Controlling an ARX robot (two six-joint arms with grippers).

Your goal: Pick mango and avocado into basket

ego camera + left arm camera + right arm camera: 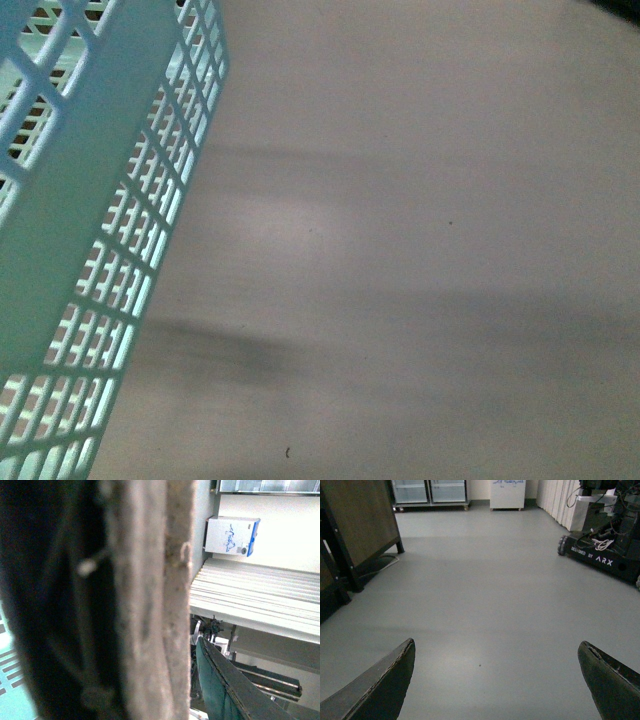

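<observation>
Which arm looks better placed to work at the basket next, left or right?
Left, probably. Its wrist view shows the basket close by, its turquoise slots beside a blurred brownish bar. The right gripper is open and empty, facing bare floor, with no basket or fruit in view.

The front camera looks down from close at the floor (420, 250) and the basket (70, 200) wall by its left edge. The left wrist camera sits against a blurry grey thing (150, 605) and sees the basket too. The right wrist camera looks low over the floor (480, 590).
</observation>
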